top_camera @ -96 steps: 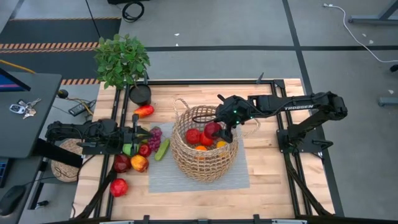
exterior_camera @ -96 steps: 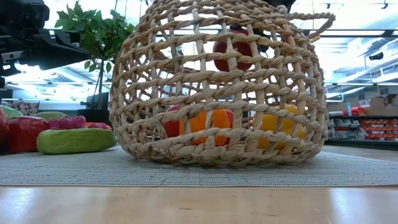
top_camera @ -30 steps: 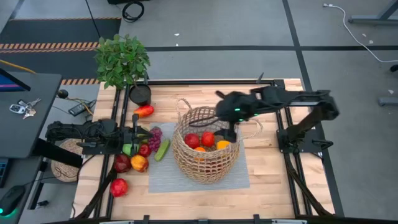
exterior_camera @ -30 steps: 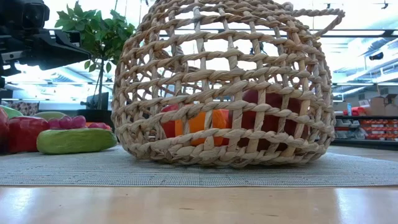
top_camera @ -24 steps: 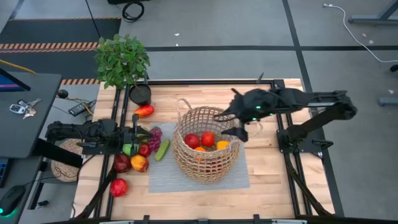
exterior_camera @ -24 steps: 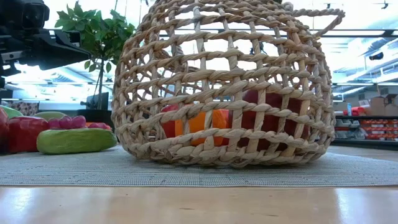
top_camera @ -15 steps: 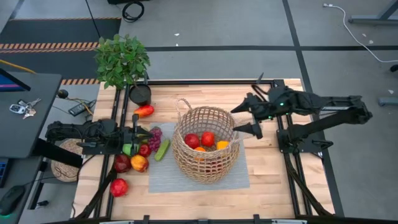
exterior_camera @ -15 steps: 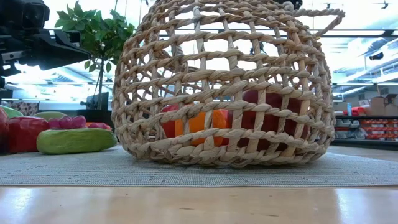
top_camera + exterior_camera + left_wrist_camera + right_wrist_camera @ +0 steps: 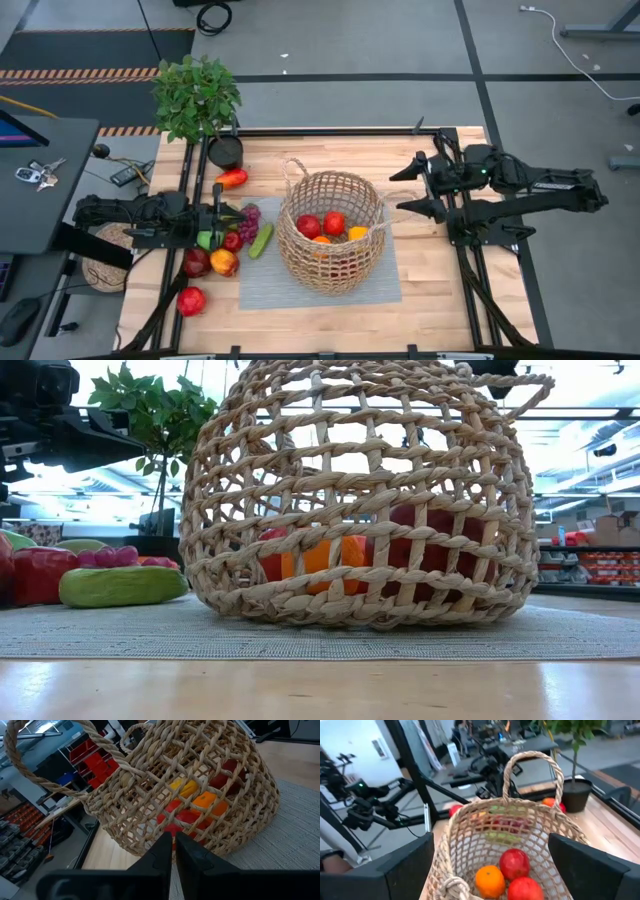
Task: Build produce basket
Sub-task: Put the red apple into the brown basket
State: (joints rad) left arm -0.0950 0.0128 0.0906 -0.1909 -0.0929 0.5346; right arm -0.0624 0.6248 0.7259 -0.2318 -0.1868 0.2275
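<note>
The tan wicker basket (image 9: pixel 330 232) stands with its base on a grey mat (image 9: pixel 300 285) mid-table. Inside lie three red fruits (image 9: pixel 309 226), an orange (image 9: pixel 322 240) and a yellow lemon (image 9: pixel 357 233). My right gripper (image 9: pixel 406 190) is open and empty, just right of the basket; its wrist view looks down into the basket (image 9: pixel 505 835). My left gripper (image 9: pixel 217 205) is shut and empty at the table's left, above the loose produce: grapes (image 9: pixel 248 214), cucumber (image 9: pixel 261 240), green apple (image 9: pixel 205 240), red apples (image 9: pixel 196 262), pepper (image 9: pixel 231 179).
A black pot (image 9: pixel 226 152) with a leafy plant (image 9: pixel 195 95) stands at the far left corner. One red apple (image 9: pixel 191 300) lies near the front left. Bare wood shows in front of and to the right of the mat. Black frame rails run along both table sides.
My right gripper has drawn back from above the basket's right rim toward the table's right edge, open and empty. The red fruit it held now lies at the basket's bottom. My left arm has kept still.
</note>
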